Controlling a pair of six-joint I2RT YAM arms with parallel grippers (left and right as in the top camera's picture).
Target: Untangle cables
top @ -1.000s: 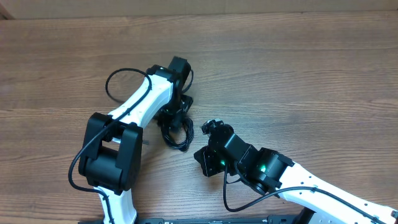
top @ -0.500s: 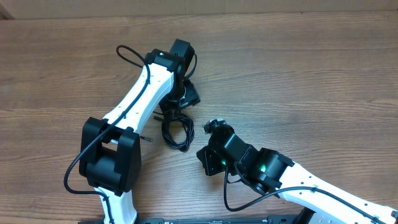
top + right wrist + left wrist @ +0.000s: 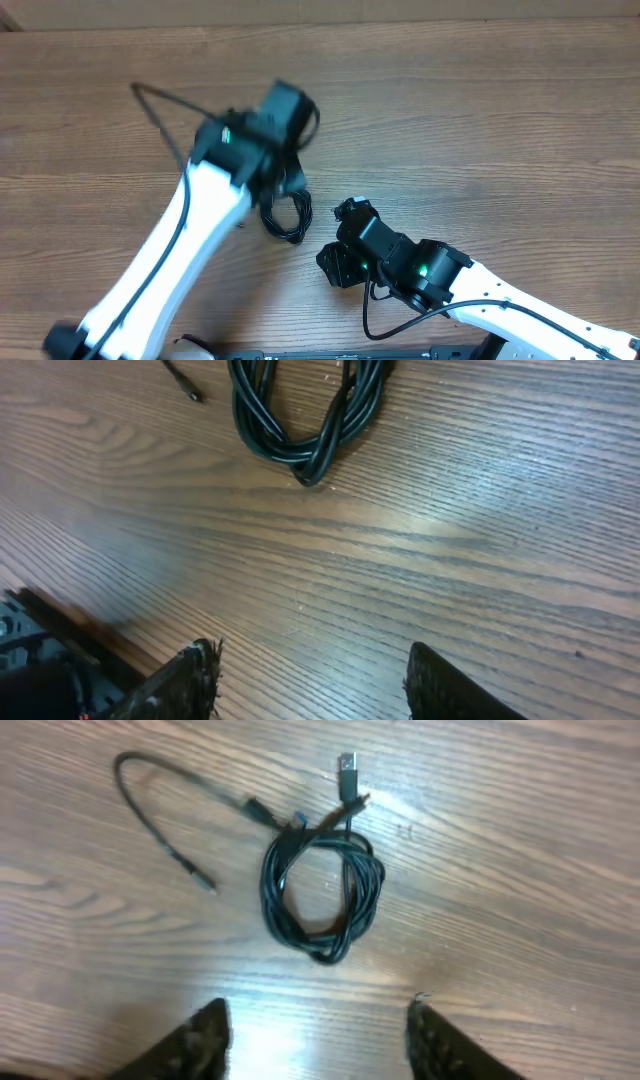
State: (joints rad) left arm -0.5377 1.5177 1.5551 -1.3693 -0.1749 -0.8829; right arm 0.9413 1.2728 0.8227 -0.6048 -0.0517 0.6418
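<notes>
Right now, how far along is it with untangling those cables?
Barely started. Done: one loose end trails clear of the bundle. In hand: nothing; the left gripper and right gripper both hover open and empty above the table. Left: the cables lie wound together in one tight coil, which has yet to be pulled apart.

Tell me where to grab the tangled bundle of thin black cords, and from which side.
Grip the loose tail arcing away from the coiled black cords, not the stacked loops. It lies flat and alone on the wooden table, so come straight down with jaws across it; pulling there probably draws one strand free.
</notes>
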